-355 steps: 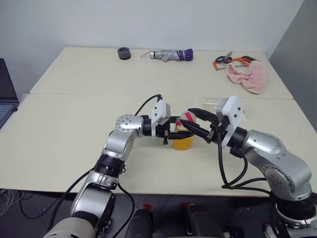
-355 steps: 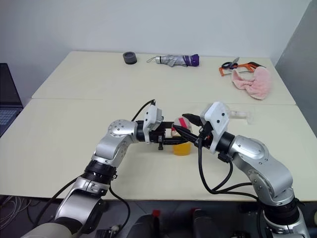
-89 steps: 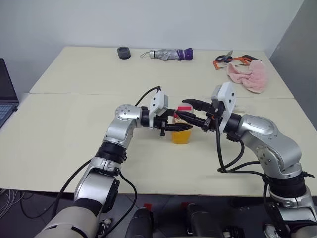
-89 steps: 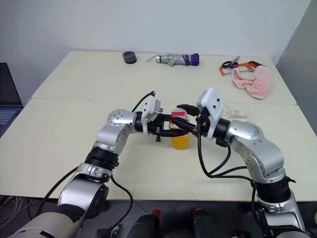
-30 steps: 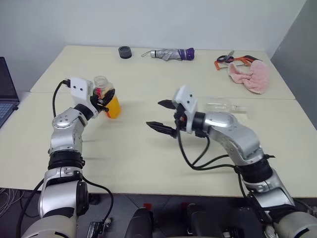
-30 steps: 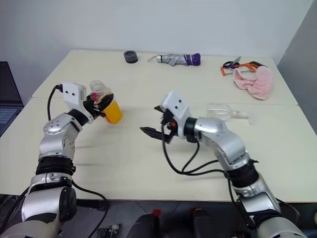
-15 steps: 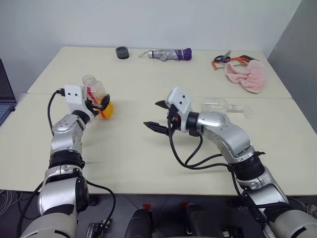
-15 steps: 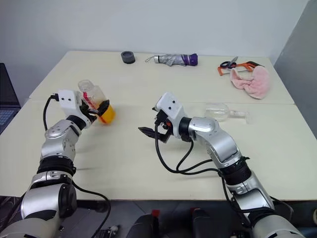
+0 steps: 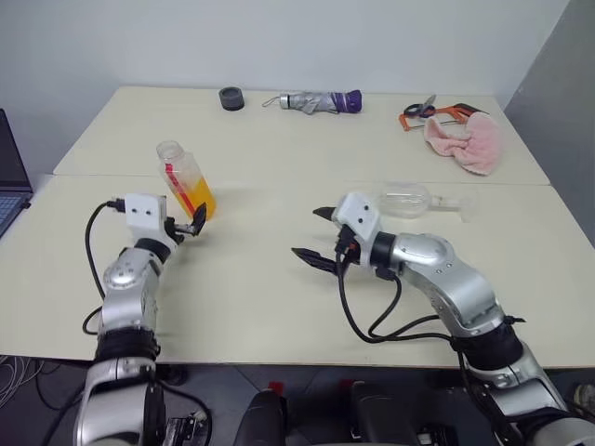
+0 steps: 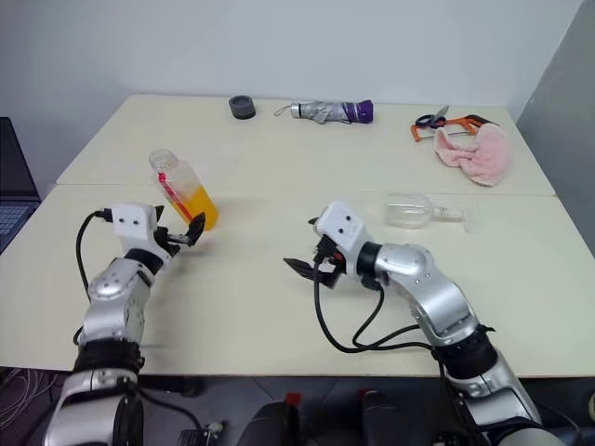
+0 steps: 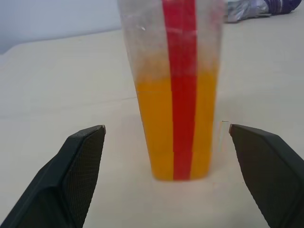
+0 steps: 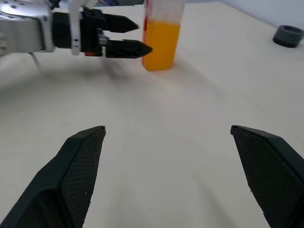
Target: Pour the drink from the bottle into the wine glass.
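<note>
Table edges: two pale tables (image 9: pixel 279 307) butted together, seam running left to right between the arms; near edge just below both arms, far edge against the wall.
Open room: wide bare tabletop between the two grippers and in front of the right one.
Bottle: bottle (image 9: pixel 186 180) stands on the near table's left side, by the seam; long axis up, top leaning slightly left; no cap on its neck; red strip faces the left gripper.
Drink: drink (image 11: pixel 152 123) fills roughly the lower half of the bottle.
Wine glass: wine glass (image 9: pixel 423 200) lies on its side right of centre, long axis left to right, bowl left, foot right.
Left gripper: left gripper (image 9: pixel 186 228) fingers spread wide, holding nothing; bottle just beyond the fingertips, apart from them.
Right gripper: right gripper (image 9: pixel 316 237) fingers spread wide, empty, pointing left, well apart from the bottle, near the glass bowl.
Far table: dark ring (image 9: pixel 231 98), folded umbrella (image 9: pixel 319 100), scissors (image 9: pixel 420 110), pink cloth (image 9: pixel 465 142); all well back.
Left margin: laptop edge (image 9: pixel 11 177).
</note>
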